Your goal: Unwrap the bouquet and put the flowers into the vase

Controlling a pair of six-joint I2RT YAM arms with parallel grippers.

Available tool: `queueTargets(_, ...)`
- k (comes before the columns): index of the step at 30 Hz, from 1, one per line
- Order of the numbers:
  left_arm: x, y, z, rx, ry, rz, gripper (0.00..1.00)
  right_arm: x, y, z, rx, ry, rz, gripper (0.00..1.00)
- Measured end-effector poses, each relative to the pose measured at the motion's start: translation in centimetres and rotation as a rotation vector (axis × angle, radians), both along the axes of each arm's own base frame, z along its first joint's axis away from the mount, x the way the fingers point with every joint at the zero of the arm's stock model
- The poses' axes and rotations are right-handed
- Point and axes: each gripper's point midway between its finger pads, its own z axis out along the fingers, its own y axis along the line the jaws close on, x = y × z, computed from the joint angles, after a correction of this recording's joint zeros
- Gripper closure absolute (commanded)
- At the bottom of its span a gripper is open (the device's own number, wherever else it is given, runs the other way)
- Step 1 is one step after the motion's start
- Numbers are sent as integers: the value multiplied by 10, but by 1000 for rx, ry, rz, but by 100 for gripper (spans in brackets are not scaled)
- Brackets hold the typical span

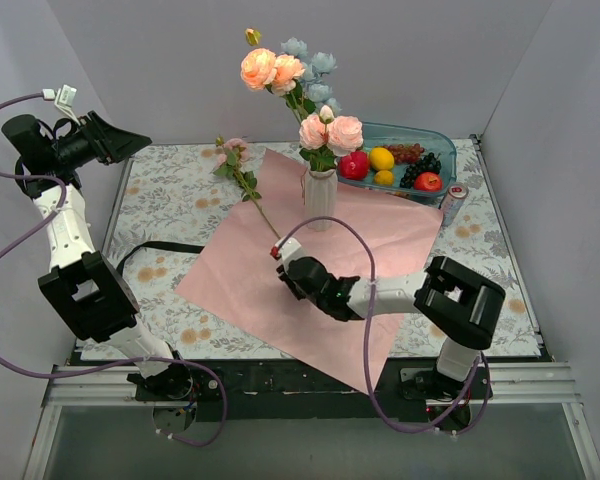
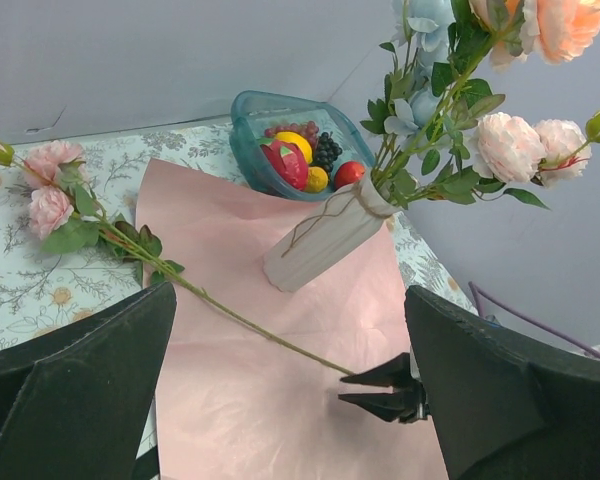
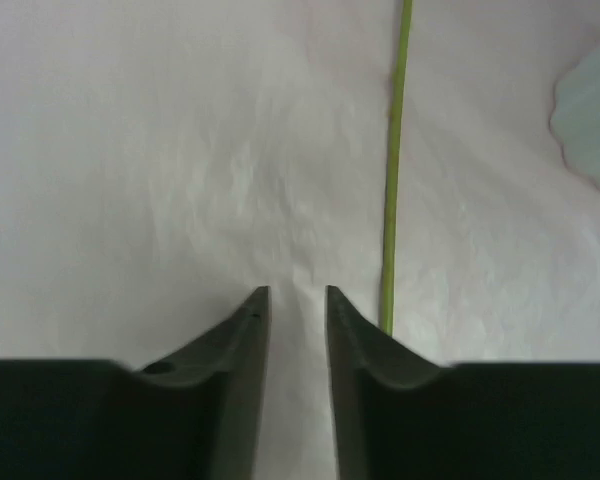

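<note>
The right end effector (image 3: 294,296) hovers low over the flat pink sheet of wrapping paper (image 1: 310,285). Its dark fingers (image 3: 230,345) stand a narrow slit apart with only paper showing between them, so it is released and grasps nothing. The cut end of a thin green stem (image 3: 390,150) lies just beside the outer edge of one finger, outside the slit, and runs straight ahead from the tips. At its far end, well ahead, is a small spray of pink artificial roses (image 1: 230,152) resting on the floral-patterned worktop (image 1: 170,195).

Off to one side stands the white ribbed vase (image 1: 320,192). It holds peach, pink and pale blue artificial flowers (image 1: 272,70) upright. The left end effector (image 1: 110,140) is raised well away at the side, spread wide and empty.

Judging by the opened paper and the loose black ribbon (image 1: 160,246), the unwrapping looks finished and most of the blooms are in the vase. The step in hand seems to be picking up this last stem. That calls for a small sideways shift so the stem sits between the fingers, then a firm close on something very thin lying flat on paper. After that comes a lift that brings the stem upright over the narrow, already crowded neck.

No brand, label or writing can be read, neither on the small silver can (image 1: 452,202) nor on the teal translucent bowl (image 1: 450,145) of plastic fruit.
</note>
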Motion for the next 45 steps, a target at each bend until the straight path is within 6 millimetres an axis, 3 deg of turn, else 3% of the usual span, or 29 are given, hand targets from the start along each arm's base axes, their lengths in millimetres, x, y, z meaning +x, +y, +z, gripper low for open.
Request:
queueTargets(4, -1, 0, 1, 2, -4, -3, 2, 45, 39, 29, 26, -62, -11, 40)
queueTargets(7, -2, 1, 2, 2, -5, -2, 2, 97, 70, 58, 90, -111, -42, 39)
queueTargets(11, -4, 5, 2, 1, -5, 0, 2, 158, 102, 83, 142, -165, -78, 41)
queueTargets(15, -6, 11, 2, 1, -6, 7, 2, 193, 112, 73, 135, -172, -104, 43)
queueTargets(23, -10, 19, 2, -1, -7, 14, 2, 185, 106, 2, 32, -64, -118, 42)
queueTargets(25, -11, 19, 3, -1, -7, 12, 2, 183, 105, -6, 25, -45, -124, 43)
queueTargets(32, -12, 21, 3, -2, -8, 10, 2, 182, 108, -8, 58, -18, -157, 48)
queueTargets(41, -14, 23, 3, -2, -9, 6, 2, 177, 112, -11, 102, 33, -173, 76)
queueTargets(45, -15, 23, 3, 0, -13, 3, 2, 175, 115, -11, 120, 51, -165, 99)
